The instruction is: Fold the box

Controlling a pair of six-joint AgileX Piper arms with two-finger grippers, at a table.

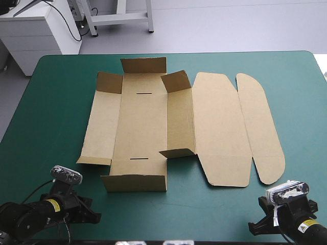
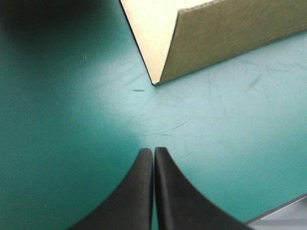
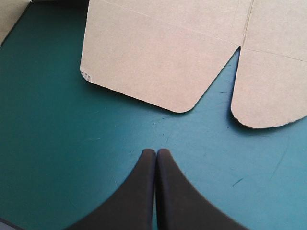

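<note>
The brown box (image 1: 153, 127) lies mid-table as a cut sheet, its end and side flaps partly raised, its lid panel (image 1: 219, 127) and rounded tuck flap (image 1: 260, 127) flat to the right. My left gripper (image 1: 94, 217) rests low at the near left, shut and empty, a short way from the box's near raised flap (image 2: 225, 36). My left gripper (image 2: 153, 151) points at that flap's corner. My right gripper (image 1: 254, 227) sits at the near right, shut and empty. In the right wrist view my right gripper (image 3: 156, 152) faces the lid's rounded near corners (image 3: 158, 57), apart from them.
Bare teal-green cover (image 1: 56, 112) surrounds the box on all sides. The table's near edge (image 2: 283, 211) runs close beside my left gripper. White furniture (image 1: 41, 30) stands beyond the far left corner.
</note>
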